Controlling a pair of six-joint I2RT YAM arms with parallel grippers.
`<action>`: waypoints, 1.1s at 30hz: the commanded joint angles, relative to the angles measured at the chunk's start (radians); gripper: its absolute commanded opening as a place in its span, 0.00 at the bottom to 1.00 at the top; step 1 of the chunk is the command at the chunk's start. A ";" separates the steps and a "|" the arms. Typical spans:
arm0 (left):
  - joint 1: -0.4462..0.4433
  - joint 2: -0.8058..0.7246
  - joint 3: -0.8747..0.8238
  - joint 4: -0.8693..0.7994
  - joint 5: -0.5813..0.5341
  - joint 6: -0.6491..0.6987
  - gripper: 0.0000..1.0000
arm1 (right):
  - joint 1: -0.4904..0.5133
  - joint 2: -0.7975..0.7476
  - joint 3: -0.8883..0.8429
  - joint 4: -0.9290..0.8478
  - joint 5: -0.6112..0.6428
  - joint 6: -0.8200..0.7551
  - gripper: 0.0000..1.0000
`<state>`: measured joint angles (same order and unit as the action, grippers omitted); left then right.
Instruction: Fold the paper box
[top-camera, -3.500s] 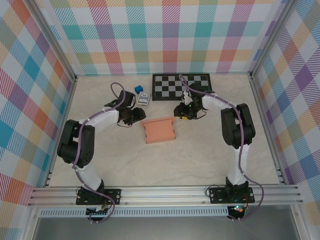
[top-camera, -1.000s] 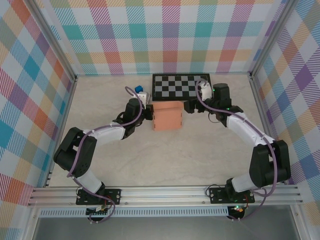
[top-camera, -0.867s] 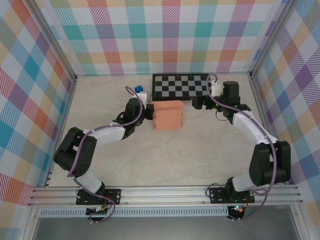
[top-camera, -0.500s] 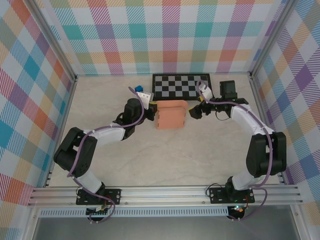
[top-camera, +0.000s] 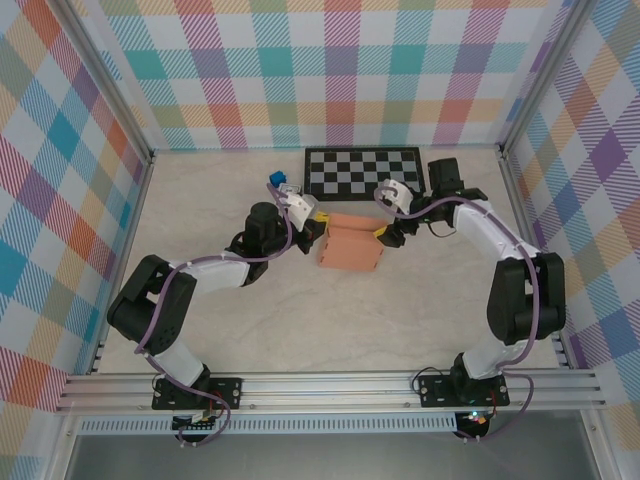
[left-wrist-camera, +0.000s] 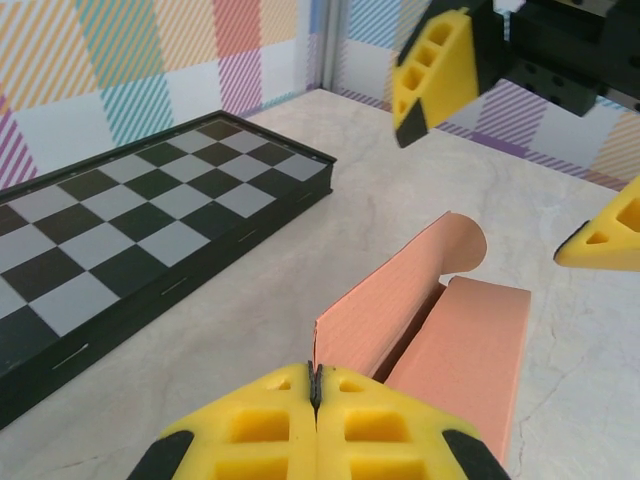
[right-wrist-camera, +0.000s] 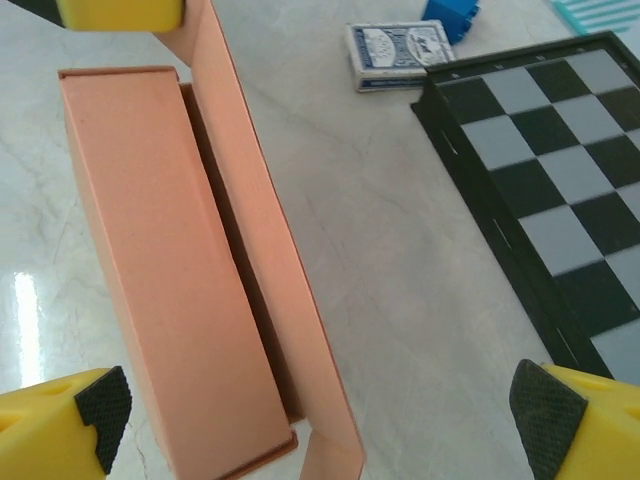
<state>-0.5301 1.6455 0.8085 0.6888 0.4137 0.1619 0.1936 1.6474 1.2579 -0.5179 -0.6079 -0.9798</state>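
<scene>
Wrist view: left jaws apparently pinch paper box (left-wrist-camera: 468, 345).

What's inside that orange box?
Beside the raised flap of the paper box there is a narrow shadowed gap, with nothing visible in it. The closed top panel covers the rest of the inside, so that part cannot be checked.
</scene>
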 joint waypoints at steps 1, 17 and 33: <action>-0.010 0.000 0.010 0.049 0.058 0.031 0.00 | 0.063 0.046 0.085 -0.195 -0.018 -0.127 1.00; -0.014 -0.019 0.008 0.030 0.076 0.036 0.00 | 0.202 0.164 0.185 -0.276 0.078 -0.093 1.00; -0.030 -0.038 0.031 -0.058 0.087 0.000 0.17 | 0.259 0.163 0.195 -0.265 0.256 -0.089 0.45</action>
<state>-0.5484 1.6451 0.8165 0.6529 0.4675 0.1715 0.4412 1.8076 1.4273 -0.7589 -0.3782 -1.0569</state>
